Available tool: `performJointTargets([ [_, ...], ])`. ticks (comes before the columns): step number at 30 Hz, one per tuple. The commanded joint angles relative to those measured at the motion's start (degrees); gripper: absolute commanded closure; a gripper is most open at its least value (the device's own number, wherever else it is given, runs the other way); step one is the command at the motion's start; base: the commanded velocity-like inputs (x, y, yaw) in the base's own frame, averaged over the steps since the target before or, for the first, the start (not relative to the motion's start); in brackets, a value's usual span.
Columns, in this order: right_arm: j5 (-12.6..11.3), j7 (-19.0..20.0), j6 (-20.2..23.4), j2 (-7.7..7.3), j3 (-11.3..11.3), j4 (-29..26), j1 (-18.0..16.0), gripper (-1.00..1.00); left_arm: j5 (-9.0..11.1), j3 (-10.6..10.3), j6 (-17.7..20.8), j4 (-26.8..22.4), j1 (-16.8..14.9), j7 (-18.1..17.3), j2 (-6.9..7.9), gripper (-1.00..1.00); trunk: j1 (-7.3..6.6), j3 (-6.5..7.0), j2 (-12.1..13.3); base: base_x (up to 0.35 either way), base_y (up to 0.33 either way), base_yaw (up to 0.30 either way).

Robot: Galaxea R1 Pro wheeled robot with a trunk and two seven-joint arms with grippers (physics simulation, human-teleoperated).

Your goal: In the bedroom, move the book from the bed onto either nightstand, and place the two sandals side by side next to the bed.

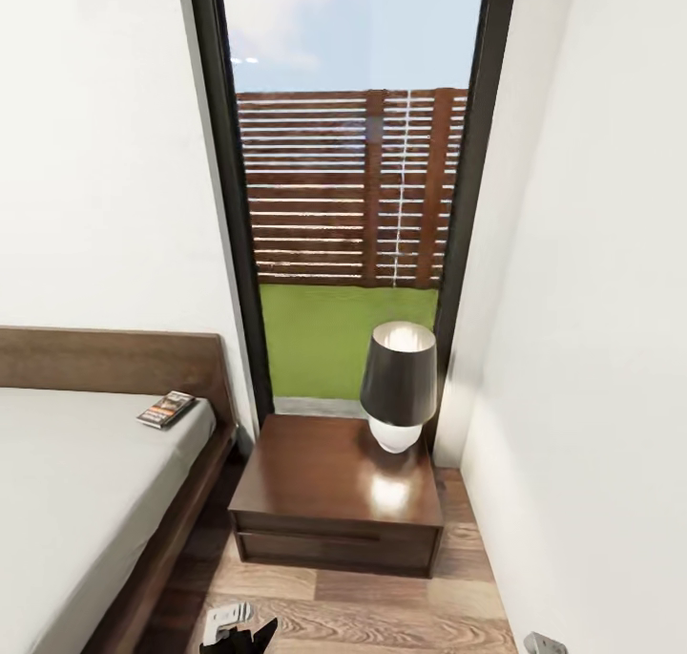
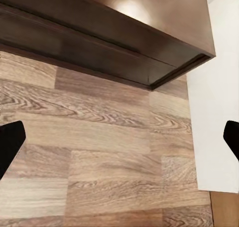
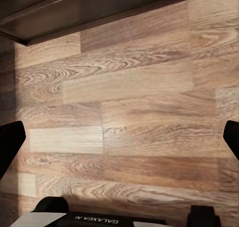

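2 hands hang over the wood-plank floor (image 1: 382, 606), both spread wide, nothing between the fingers: left hand (image 2: 119, 137) with dark fingertips (image 2: 10, 142) at the frame edges, right hand (image 3: 119, 137) likewise. In the head view, part of the left arm (image 1: 234, 625) shows at 6 o'clock. Beyond it, centre, the nightstand (image 1: 324, 482) sits against the window (image 1: 353, 186); a dark-shaded lamp (image 1: 399, 382) stands on its far right corner. At 9 o'clock, the bed (image 1: 76, 482); the book (image 1: 167, 409) lies flat on the mattress near the headboard (image 1: 114, 360). Farthest: slatted fence (image 1: 353, 186), grass.
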Motion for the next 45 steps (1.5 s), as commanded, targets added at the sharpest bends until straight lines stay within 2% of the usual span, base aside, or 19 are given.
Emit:
performJointTargets([
  [1, 0.1, 0.2, 0.0, -0.02, -0.4, 0.1, 0.0, -1.00, 0.0, 0.1, -0.2, 0.1, 0.0, -0.2, 0.01, -1.00, 0.03, -0.06, 0.0, 0.315, 0.095, 0.000],
  [20, 0.1, 0.2, 0.0, -0.02, -0.4, 0.1, 0.0, -1.00, 0.0, 0.1, -0.2, 0.1, 0.0, -0.2, 0.01, -1.00, 0.03, -0.06, 0.0, 0.241, 0.185, 0.000],
  [36, 0.0, 0.2, 0.0, -0.02, -0.4, 0.0, 0.0, -1.00, 0.0, 0.1, -0.2, 0.1, 0.0, -0.3, 0.01, -1.00, 0.03, -0.06, 0.0, 0.030, 0.223, 0.000],
  [45, -0.1, 0.2, 0.0, -0.02, -0.4, 0.1, 0.0, -1.00, 0.0, 0.1, -0.2, 0.1, 0.0, -0.3, 0.01, -1.00, 0.03, -0.06, 0.0, 0.000, 0.032, 0.000],
])
